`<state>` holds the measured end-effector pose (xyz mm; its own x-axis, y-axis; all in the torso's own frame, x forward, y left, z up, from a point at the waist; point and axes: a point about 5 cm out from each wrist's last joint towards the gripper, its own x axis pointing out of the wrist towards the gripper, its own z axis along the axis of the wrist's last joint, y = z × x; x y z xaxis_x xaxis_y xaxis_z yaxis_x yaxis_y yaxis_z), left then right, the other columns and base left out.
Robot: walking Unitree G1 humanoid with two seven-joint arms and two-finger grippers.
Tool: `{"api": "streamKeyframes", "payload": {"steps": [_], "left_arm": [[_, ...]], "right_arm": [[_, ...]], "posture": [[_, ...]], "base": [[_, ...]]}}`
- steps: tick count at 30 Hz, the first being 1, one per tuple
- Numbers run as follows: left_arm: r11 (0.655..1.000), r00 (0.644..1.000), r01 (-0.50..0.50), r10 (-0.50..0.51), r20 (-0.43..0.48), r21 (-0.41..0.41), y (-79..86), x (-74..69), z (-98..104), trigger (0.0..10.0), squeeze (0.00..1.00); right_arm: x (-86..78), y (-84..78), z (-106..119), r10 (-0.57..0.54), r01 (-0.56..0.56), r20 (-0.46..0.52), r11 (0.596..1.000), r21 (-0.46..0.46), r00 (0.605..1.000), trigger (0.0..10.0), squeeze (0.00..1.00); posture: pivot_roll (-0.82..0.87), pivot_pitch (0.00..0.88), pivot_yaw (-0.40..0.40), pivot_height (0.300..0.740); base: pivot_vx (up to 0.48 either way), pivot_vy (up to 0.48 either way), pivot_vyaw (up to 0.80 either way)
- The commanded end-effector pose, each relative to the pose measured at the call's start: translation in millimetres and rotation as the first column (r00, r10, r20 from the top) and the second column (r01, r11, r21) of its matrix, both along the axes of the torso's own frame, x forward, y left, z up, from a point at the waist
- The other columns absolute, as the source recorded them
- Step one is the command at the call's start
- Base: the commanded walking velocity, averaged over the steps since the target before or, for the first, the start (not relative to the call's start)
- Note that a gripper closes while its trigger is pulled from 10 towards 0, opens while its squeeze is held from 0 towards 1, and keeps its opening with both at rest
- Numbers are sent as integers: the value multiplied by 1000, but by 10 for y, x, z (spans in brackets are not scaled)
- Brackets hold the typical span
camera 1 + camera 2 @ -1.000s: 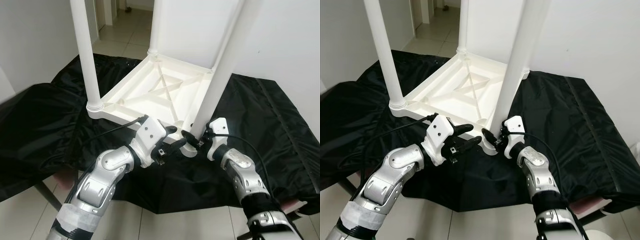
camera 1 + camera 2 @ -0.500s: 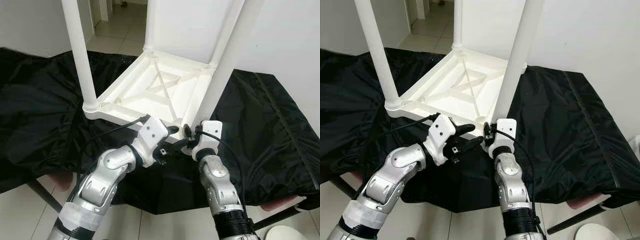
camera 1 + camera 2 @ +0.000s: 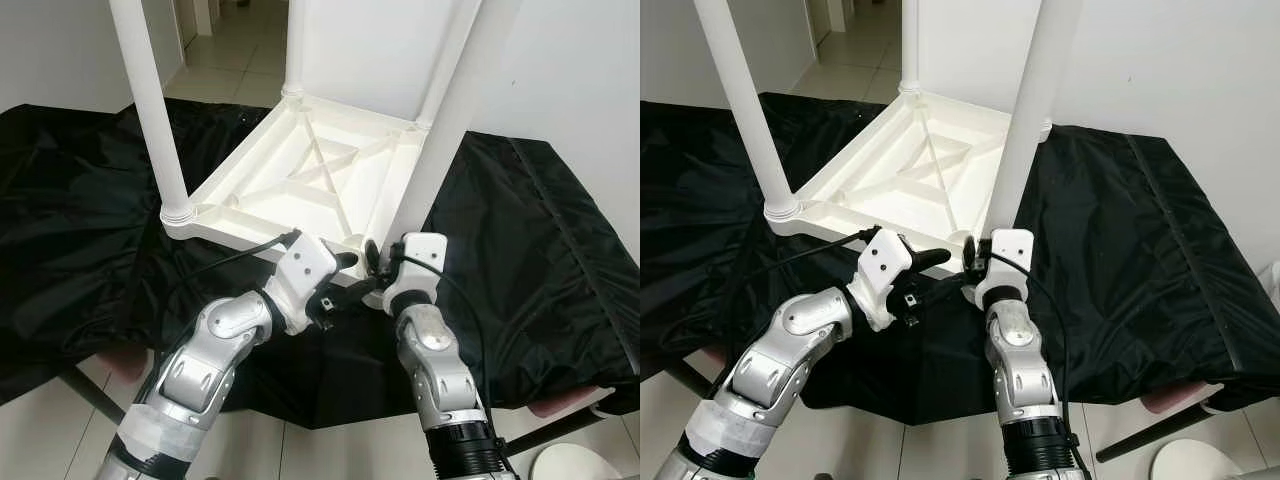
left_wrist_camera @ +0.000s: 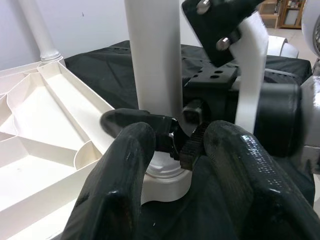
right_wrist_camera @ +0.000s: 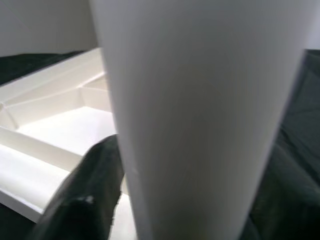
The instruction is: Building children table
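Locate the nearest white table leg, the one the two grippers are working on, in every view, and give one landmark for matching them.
Left eye view: nearest table leg rises from the upturned tabletop's near corner, right of centre.
Right eye view: same leg, centre.
Left wrist view: white post behind the left gripper's fingers.
Right wrist view: close up, across the middle.
Shared landmark: the leg's collar base.

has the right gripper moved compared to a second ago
Yes. The right gripper has swung in toward the robot's left: its forearm now rises almost straight below the near table leg, instead of slanting in from the right.
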<state>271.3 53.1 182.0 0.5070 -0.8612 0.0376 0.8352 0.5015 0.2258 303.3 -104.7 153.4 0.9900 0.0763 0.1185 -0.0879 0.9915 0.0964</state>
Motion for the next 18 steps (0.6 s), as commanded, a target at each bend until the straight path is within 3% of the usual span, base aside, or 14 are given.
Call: {"api": "streamKeyframes", "payload": {"steps": [1, 4, 9, 10, 11, 14, 18], "left_arm": [[1000, 1000, -13, 13, -10, 1, -1, -2, -21, 10000, 0], [1000, 1000, -26, 26, -9, 0, -2, -13, -32, 10000, 0], [1000, 1000, -30, 30, -9, -3, -7, -12, -31, 10000, 0], [1000, 999, -31, 31, -10, -5, -8, -10, -30, 10000, 0], [1000, 999, -31, 31, -10, -5, -8, -10, -30, 10000, 0], [1000, 1000, -27, 26, -10, -5, -16, -5, -30, 10000, 0], [1000, 1000, -23, 23, -6, -3, -17, 12, -22, 10000, 0]], "right_arm": [[-91, 19, -82, 25, -25, -23, 1000, 4, 999, 10000, 1000], [-151, -217, -139, 36, -38, -35, 996, -85, 999, 10000, 1000], [-164, -336, -161, 48, -52, -50, 995, -85, 998, 10000, 1000], [-158, -443, -156, 117, -121, -50, 989, -89, 992, 10000, 0], [-158, -443, -156, 117, -121, -50, 989, -89, 992, 10000, 0], [-121, -675, -89, 260, -262, -36, 960, -102, 965, 10000, 0], [-71, -758, -41, 328, -329, -30, 936, -124, 944, 10000, 0]], "posture": [[41, 54, -66, 740], [43, 55, -78, 740], [42, 55, -82, 740], [38, 52, -79, 740], [38, 52, -79, 740], [35, 47, -73, 740], [35, 41, -67, 740]], "base": [[0, 0, 0], [0, 0, 0], [0, 0, 0], [0, 0, 0], [0, 0, 0], [0, 0, 0], [0, 0, 0]]}}
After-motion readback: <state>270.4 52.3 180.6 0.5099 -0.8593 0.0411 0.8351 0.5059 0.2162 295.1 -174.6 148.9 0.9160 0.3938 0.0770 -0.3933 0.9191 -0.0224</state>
